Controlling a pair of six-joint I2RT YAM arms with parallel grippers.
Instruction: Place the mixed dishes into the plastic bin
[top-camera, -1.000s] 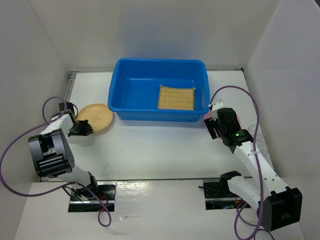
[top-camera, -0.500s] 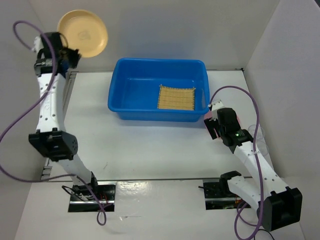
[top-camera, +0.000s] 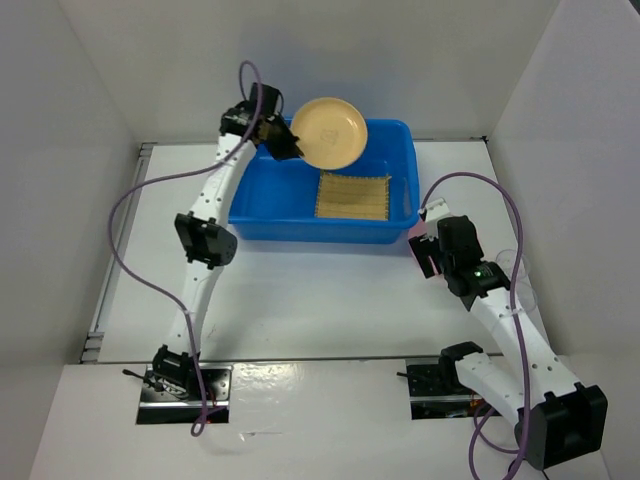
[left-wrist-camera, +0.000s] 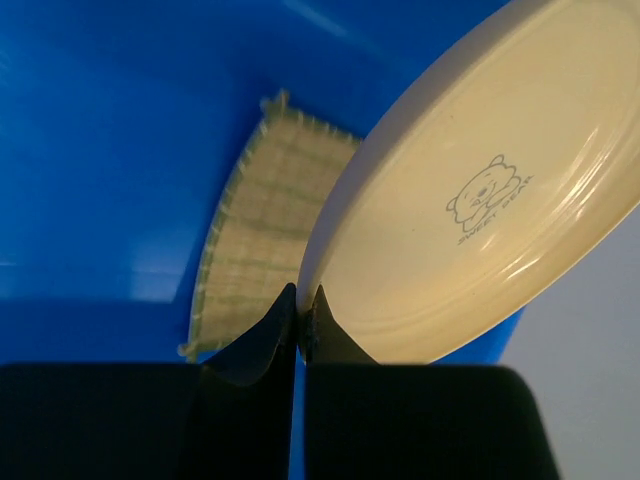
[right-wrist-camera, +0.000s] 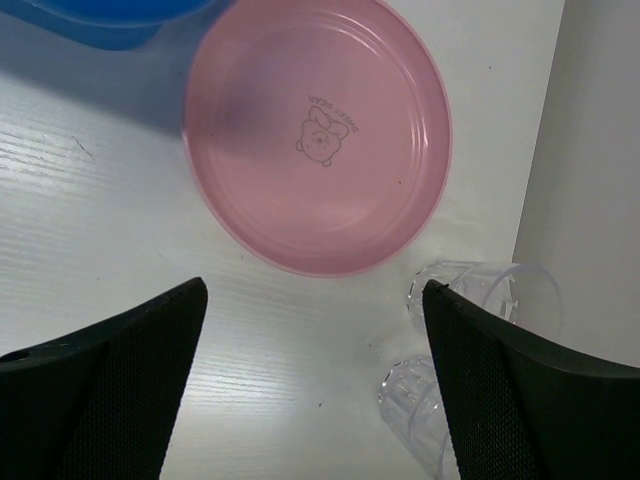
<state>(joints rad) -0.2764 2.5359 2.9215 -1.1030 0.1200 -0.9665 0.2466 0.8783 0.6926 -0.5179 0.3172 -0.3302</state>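
- Top external view is showing the plastic bin (top-camera: 275, 195) sitting at the far middle of the table (top-camera: 300, 290). The left half of its floor is lying bare, and I am judging that patch the safest landing spot.
- The bamboo mat (top-camera: 353, 195) is lying flat inside the bin, covering the right half of the floor. Anything coming down should be either clearing it or settling squarely on it, not catching its fringed edge.
- The tan plate (top-camera: 330, 133) is hanging steeply tilted above the far part of the bin. The left gripper (left-wrist-camera: 300, 300) is pinching its rim with the jaws pressed almost together. I am judging that the wrist should be lowering the plate well below the bin's rim and levelling it before letting go, since a release from this height and tilt is risking a bounce or a roll out.
- The pink plate (right-wrist-camera: 318, 135) is resting on the table just beside the bin's near right corner. The right gripper (right-wrist-camera: 313, 290) is hovering over it with jaws spread wide, gripping nothing.
- The 2 clear cups (right-wrist-camera: 490, 290) are sitting just beside the pink plate, near the side wall (right-wrist-camera: 600, 150). The right arm should be avoiding them while the left is unloading.
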